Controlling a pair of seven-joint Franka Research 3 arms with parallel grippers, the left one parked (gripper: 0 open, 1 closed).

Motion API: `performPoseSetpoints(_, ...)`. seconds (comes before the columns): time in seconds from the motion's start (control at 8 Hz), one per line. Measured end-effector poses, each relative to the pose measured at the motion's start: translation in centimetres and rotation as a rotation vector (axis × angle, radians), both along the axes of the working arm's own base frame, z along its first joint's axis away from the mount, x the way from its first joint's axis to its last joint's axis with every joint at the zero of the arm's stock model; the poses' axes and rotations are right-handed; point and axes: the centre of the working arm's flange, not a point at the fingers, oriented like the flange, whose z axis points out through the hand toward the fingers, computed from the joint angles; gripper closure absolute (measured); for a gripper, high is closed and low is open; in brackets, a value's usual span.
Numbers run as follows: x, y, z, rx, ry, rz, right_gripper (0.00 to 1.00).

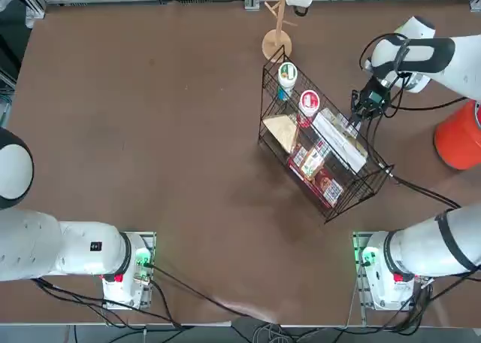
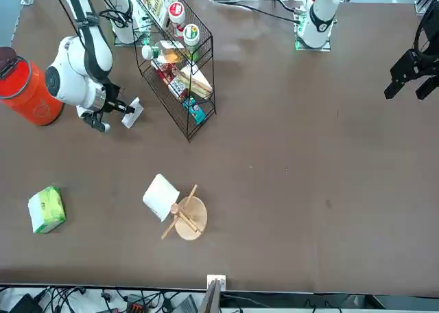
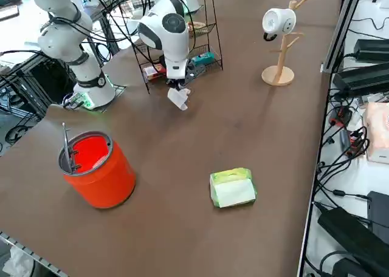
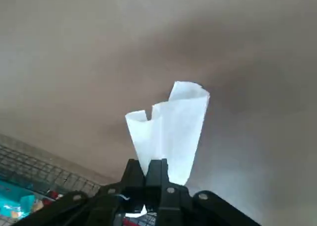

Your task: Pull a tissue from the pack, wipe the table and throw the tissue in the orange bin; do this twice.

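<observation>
My right gripper (image 3: 177, 84) is shut on a white tissue (image 3: 179, 98), which hangs from its fingertips low over the brown table (image 3: 255, 131), just beside the wire basket. The wrist view shows the tissue (image 4: 171, 129) pinched between the closed fingers (image 4: 159, 172). From the front, the gripper (image 2: 118, 110) and tissue (image 2: 132, 112) lie between the basket and the orange bin (image 2: 27, 86). The bin (image 3: 97, 167) stands open-topped near the table's right edge. The lime-green pack (image 3: 231, 188) lies flat on the far side of the table (image 2: 309, 162), well away from the gripper; its other view is the front one, pack (image 2: 46, 209).
A black wire basket (image 1: 319, 144) holding boxes and tubs stands right next to the gripper (image 1: 362, 108). A wooden mug tree (image 3: 279, 46) with a white mug is farther out. The orange bin (image 1: 458, 136) sits at the table's right edge (image 1: 150, 132). Cables run along the table's edges.
</observation>
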Motion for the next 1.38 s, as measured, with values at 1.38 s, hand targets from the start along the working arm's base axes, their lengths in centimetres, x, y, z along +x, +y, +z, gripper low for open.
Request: performPoseSetpoints(1.38,-1.5,0.9,-6.4,-0.051,0.038,0.016,0.97)
